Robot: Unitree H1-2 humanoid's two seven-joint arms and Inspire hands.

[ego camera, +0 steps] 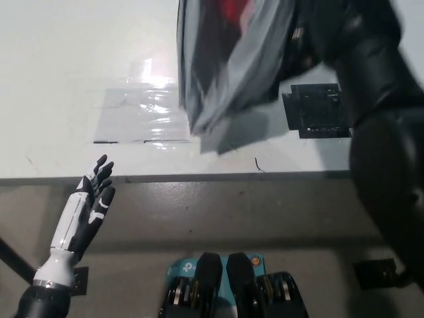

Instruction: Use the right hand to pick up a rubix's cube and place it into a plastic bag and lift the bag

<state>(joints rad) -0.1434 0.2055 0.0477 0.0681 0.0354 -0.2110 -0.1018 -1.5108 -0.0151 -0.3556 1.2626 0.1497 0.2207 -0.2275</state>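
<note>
A steep downward view shows a white table [79, 79] with its front edge running across the middle of the picture and a grey floor below it. Above the table, in the upper middle, hangs a grey plastic bag [225, 73], raised clear of the surface and casting a shadow beneath its lower corner. Near the top of the bag a patch of red [233, 9] shows through the opening, which is probably the cube sitting inside, though motion blur makes that uncertain. The black right arm rises along the right side of the picture, and the right hand [306, 40] is at the bag's upper right edge, seemingly gripping it; the fingers themselves are lost in blur and dark plastic, so the exact grasp cannot be made out. A clear shiny sheet [139, 116] lies taped flat on the table just left of the bag, and a black square mat [318, 109] lies on the table to the bag's right, partly behind the arm. The white left hand [93, 192] rests at the lower left, in front of the table edge, its fingers spread loosely and holding nothing. Judging by this, the cube appears already bagged and the bag has been lifted and is now being lowered; little seems left to do.
</note>
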